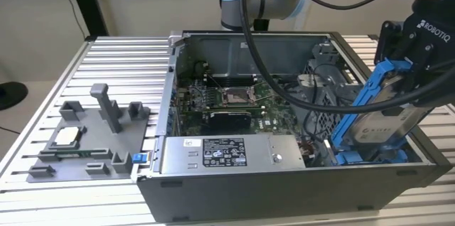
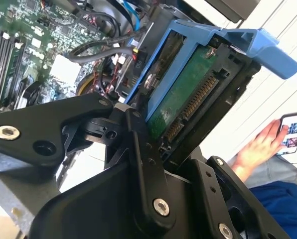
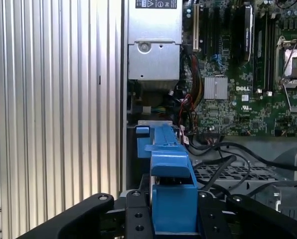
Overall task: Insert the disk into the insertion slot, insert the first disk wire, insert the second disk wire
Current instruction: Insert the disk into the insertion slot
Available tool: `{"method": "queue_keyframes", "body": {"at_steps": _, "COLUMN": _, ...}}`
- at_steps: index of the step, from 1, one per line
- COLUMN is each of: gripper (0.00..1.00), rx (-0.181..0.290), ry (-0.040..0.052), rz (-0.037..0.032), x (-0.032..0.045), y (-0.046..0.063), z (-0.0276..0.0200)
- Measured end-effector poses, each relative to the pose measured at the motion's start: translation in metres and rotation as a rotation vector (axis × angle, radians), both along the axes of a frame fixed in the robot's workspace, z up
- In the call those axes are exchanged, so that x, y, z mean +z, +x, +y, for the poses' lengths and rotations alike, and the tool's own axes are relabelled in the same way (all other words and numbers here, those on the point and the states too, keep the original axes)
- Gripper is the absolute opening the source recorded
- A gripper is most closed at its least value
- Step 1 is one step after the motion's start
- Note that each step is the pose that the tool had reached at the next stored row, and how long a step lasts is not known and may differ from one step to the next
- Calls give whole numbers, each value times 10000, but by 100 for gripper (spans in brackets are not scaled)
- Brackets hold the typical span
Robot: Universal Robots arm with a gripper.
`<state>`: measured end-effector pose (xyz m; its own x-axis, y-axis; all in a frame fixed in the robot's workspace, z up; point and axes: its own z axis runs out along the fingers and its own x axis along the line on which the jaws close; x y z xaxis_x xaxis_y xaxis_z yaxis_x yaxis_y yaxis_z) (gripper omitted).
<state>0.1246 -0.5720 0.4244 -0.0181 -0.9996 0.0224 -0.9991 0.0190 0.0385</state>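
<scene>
I am holding the disk (image 1: 380, 116) tilted, my gripper (image 1: 411, 79) clenched on its blue carrier's sides, its lower end near the insertion slot (image 1: 370, 156) at the computer case's (image 1: 284, 194) near corner, the exterior view's right (stiff, likely weighty, exposed board fragile).

A grey fixture (image 1: 85, 146) sits on the ribbed table (image 1: 121, 61) beside the open computer case (image 1: 284, 194), motherboard (image 1: 235, 98) exposed.
</scene>
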Motion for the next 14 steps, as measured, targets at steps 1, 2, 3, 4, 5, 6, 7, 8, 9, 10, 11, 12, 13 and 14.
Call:
{"method": "queue_keyframes", "body": {"at_steps": 1, "gripper": 0, "rx": -1, "ry": 0, "rz": 0, "x": -5, "y": 0, "z": 14}}
{"method": "queue_keyframes", "body": {"at_steps": 2, "gripper": 0, "rx": -2, "ry": 0, "rz": 0, "x": -9, "y": 0, "z": 27}}
{"method": "queue_keyframes", "body": {"at_steps": 3, "gripper": 0, "rx": -1, "ry": 0, "rz": 0, "x": -15, "y": 1, "z": 40}}
{"method": "queue_keyframes", "body": {"at_steps": 4, "gripper": 0, "rx": 0, "ry": 0, "rz": 0, "x": -19, "y": 2, "z": 48}}
{"method": "queue_keyframes", "body": {"at_steps": 5, "gripper": 0, "rx": 0, "ry": 1, "rz": 0, "x": -23, "y": 5, "z": 50}}
{"method": "queue_keyframes", "body": {"at_steps": 6, "gripper": 0, "rx": 4, "ry": 0, "rz": 0, "x": -25, "y": 11, "z": 50}}
{"method": "queue_keyframes", "body": {"at_steps": 7, "gripper": 0, "rx": 8, "ry": -3, "rz": 0, "x": -26, "y": 17, "z": 50}}
{"method": "queue_keyframes", "body": {"at_steps": 8, "gripper": 0, "rx": 13, "ry": -1, "rz": 0, "x": -29, "y": 25, "z": 50}}
{"method": "queue_keyframes", "body": {"at_steps": 9, "gripper": 0, "rx": 20, "ry": 1, "rz": 0, "x": -35, "y": 31, "z": 50}}
{"method": "queue_keyframes", "body": {"at_steps": 10, "gripper": 0, "rx": 28, "ry": 1, "rz": 0, "x": -41, "y": 37, "z": 50}}
{"method": "queue_keyframes", "body": {"at_steps": 11, "gripper": 0, "rx": 33, "ry": 0, "rz": 0, "x": -47, "y": 41, "z": 50}}
{"method": "queue_keyframes", "body": {"at_steps": 12, "gripper": 0, "rx": 38, "ry": -1, "rz": 0, "x": -52, "y": 45, "z": 50}}
{"method": "queue_keyframes", "body": {"at_steps": 13, "gripper": 0, "rx": 42, "ry": -1, "rz": 0, "x": -58, "y": 49, "z": 50}}
{"method": "queue_keyframes", "body": {"at_steps": 14, "gripper": 0, "rx": 46, "ry": 0, "rz": 0, "x": -66, "y": 52, "z": 50}}
